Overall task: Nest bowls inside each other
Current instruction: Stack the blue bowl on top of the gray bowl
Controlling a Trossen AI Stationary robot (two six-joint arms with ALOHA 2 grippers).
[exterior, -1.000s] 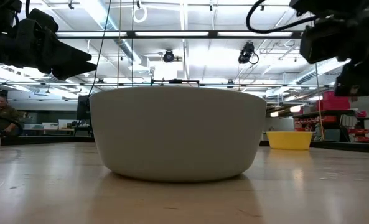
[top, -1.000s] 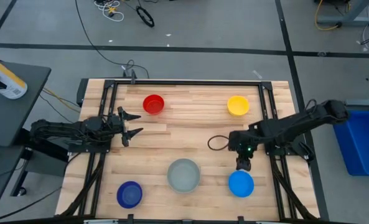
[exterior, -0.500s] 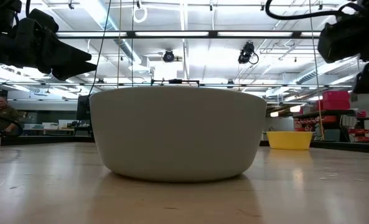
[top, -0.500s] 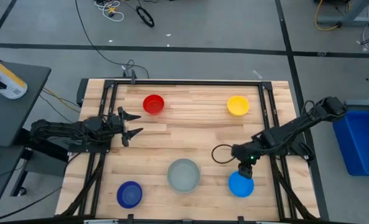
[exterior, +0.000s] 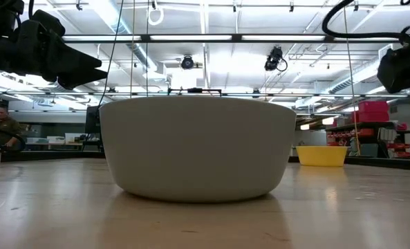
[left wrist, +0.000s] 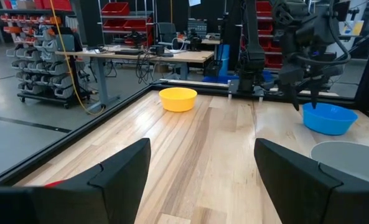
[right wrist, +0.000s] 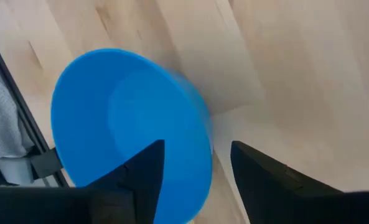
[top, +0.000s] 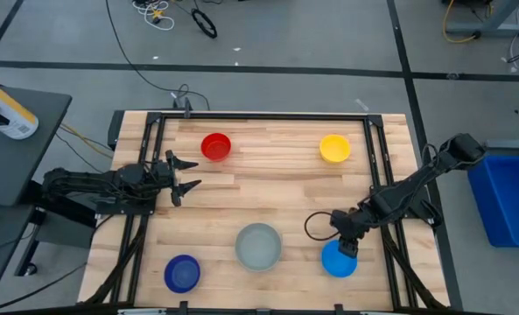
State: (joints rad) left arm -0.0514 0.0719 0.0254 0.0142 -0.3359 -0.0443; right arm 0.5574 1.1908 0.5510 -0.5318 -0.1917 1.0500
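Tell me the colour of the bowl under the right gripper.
Light blue bowl, clearest in the right wrist view, with the right gripper just above its rim.

We read this as a robotics lab or workshop hall: grey concrete floor [top: 268, 35] marked with dark tape lines, loose cables [top: 167, 13] lying on it. Beyond the wooden table [top: 268, 188] we note shelving with red bins [left wrist: 32, 18], workbenches [left wrist: 140, 56] and ceiling strip lights [exterior: 205, 38].
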